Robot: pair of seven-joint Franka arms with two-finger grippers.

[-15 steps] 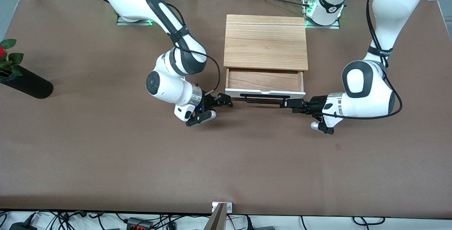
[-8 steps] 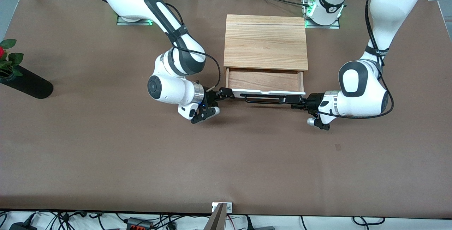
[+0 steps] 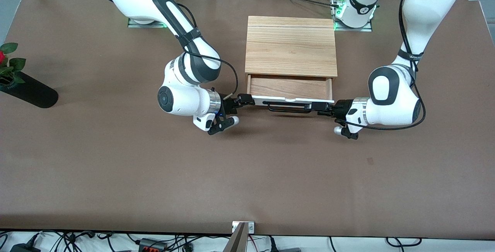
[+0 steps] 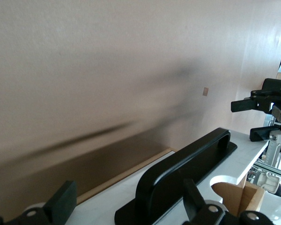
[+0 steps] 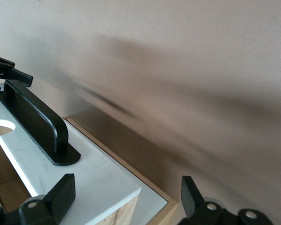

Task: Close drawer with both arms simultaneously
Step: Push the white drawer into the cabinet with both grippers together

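The drawer (image 3: 289,88) stands pulled out of the light-wood box (image 3: 291,46), with its white front panel (image 3: 290,99) and black bar handle (image 3: 288,107) toward the front camera. My left gripper (image 3: 314,107) is open at the left arm's end of the panel. In the left wrist view (image 4: 129,206) its jaws span the panel (image 4: 107,206) and the handle's end (image 4: 178,168). My right gripper (image 3: 246,99) is open at the panel's other end. In the right wrist view (image 5: 126,197) its jaws straddle the panel's corner (image 5: 98,178), and the handle (image 5: 37,122) shows.
A black vase with a red flower (image 3: 27,89) lies at the right arm's end of the table. The brown table top (image 3: 247,174) stretches bare toward the front camera. Cables and the arm bases run along the table's edge by the box.
Both grippers have shifted only slightly at the two ends of the drawer's front panel. The drawer itself has hardly shifted.
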